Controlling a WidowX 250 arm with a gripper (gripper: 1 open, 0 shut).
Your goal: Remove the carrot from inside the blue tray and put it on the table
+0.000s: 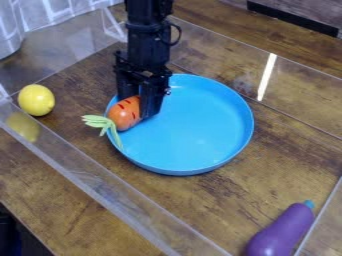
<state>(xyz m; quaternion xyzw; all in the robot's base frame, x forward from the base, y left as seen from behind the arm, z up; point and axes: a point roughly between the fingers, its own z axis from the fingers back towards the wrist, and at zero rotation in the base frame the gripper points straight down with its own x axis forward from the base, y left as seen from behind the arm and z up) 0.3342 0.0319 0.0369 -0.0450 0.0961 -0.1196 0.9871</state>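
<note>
Dark brown wood-grain boards with a glossy finish make up the tabletop [80, 200], and clear plastic edging [94, 165] is seen running across its near side, with another clear strip toward the back.

Four loose things are counted, one of each kind. One blue tray [201, 135], round and shallow with a raised rim, is set near the middle of the tabletop. One carrot [123, 112], orange-red with a light green leafy top, is found at the tray's left edge; its body is inside the rim while the leaves are draped over the rim toward the left. One yellow lemon [36, 99] is placed well apart to the left, on the tabletop. One purple eggplant [281, 235] is laid at the lower right corner, also well apart from the tray.

One black arm [147, 25] is seen, brought down from the top of the view and held almost upright over the left part of the tray. Its gripper [138, 100] is pointed steeply downward. The fingers [151, 102] are lowered on either side of the carrot's body, one to its left and one to its right, and are set close against it. Whether the carrot is already clamped or only bracketed cannot be told. The carrot is seen low in the tray, not raised clear of it.
</note>
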